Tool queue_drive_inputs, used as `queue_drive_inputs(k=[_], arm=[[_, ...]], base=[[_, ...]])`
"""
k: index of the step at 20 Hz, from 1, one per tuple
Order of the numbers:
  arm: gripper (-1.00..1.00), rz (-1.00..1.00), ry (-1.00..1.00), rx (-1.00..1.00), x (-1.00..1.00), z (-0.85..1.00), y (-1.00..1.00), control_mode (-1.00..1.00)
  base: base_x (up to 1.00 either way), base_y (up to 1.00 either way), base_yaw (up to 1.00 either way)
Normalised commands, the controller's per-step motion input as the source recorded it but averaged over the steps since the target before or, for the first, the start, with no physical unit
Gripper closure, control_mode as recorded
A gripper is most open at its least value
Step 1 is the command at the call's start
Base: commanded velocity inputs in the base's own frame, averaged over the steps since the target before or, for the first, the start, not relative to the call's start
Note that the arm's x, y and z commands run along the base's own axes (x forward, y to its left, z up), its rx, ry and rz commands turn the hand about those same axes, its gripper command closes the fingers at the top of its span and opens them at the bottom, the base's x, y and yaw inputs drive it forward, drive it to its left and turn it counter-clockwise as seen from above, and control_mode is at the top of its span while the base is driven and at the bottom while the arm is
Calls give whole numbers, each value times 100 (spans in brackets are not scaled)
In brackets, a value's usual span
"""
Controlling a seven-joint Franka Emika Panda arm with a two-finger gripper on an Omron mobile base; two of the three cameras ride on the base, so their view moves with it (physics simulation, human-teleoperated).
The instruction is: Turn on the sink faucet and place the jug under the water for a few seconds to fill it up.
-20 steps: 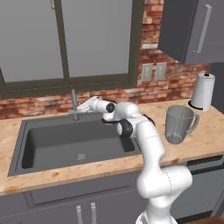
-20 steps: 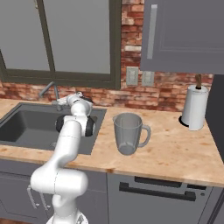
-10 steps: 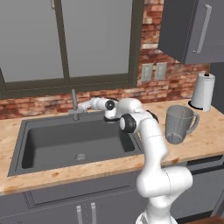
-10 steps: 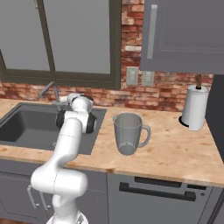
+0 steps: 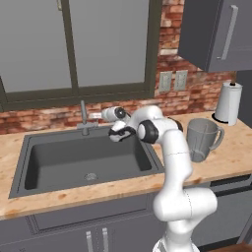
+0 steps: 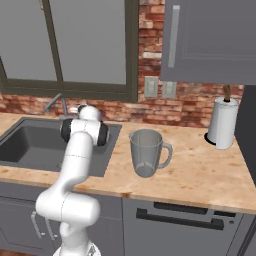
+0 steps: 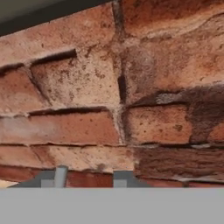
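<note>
Sink at 9 o'clock of the worktop: dry, no water from the faucet, so I judge the tap not yet on. My fingers sit just beside the faucet at its 3 o'clock, at the back rim; touching the lever or not, I cannot tell. In the hand view two tips rise against brick, a gap between them, nothing pinched. Jug stands upright on the worktop at 3 o'clock, well apart from the sink, untouched. Left to do: open the tap, fetch the jug, hold it under the stream.
</note>
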Motion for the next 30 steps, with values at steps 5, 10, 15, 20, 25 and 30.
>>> queue_drive_inputs(k=[5, 10, 15, 20, 25, 30], arm=[[100, -17, 22, 13, 0, -24, -89, -100], [100, -14, 19, 15, 0, -27, -98, -100], [-100, -9, 9, 10, -3, -18, -71, -100], [-100, -1, 1, 9, -40, 8, -53, -100], [-100, -1, 0, 16, -63, 67, -55, -100], [-100, 0, 0, 11, -81, 100, -55, -100]], base=[[0, 0, 0], [0, 0, 0], [0, 0, 0], [0, 0, 0], [0, 0, 0], [0, 0, 0]])
